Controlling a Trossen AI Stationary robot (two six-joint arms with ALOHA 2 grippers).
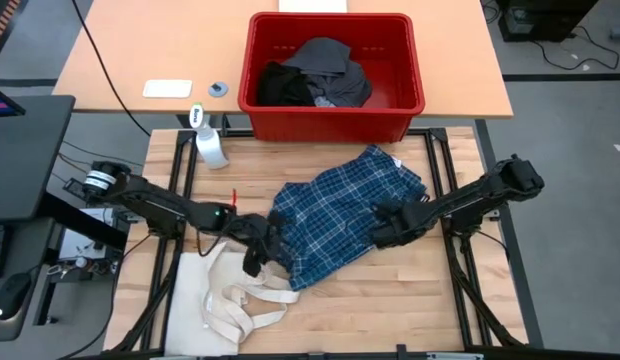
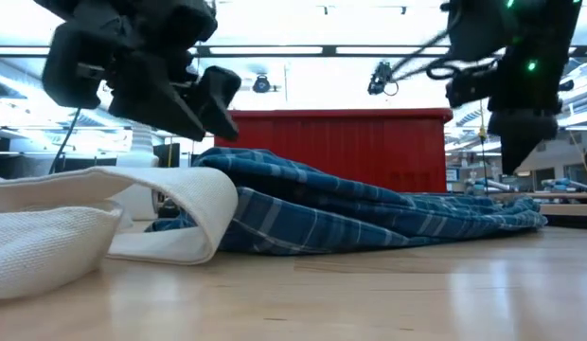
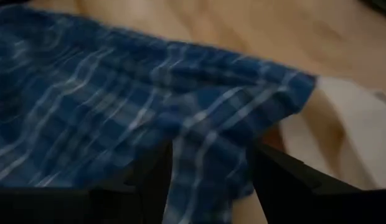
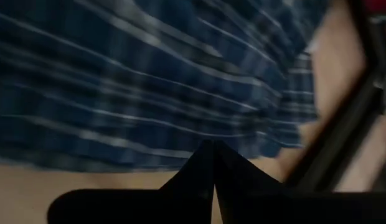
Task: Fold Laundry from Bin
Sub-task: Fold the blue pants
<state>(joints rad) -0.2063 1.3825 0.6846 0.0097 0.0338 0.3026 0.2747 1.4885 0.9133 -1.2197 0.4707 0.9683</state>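
Plaid shirt (image 1: 342, 214) on table; left hand (image 1: 262, 243) parted astride its edge; right hand (image 1: 380, 226) clenched, empty.

A: Both arms matte black, chunky jointed links. Left arm (image 1: 160, 205) has a silver cylindrical section near its base.
B: Green LED lit on the left wrist, green lights on the right arm (image 1: 480, 195) housing too. Fingers (image 4: 211, 180) plain dark wedges.

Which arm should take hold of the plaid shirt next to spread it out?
Left, likely. Its tool is open, with the shirt's edge between its fingers in its wrist view. The right tool is shut over the shirt's other side and would have to reopen first.
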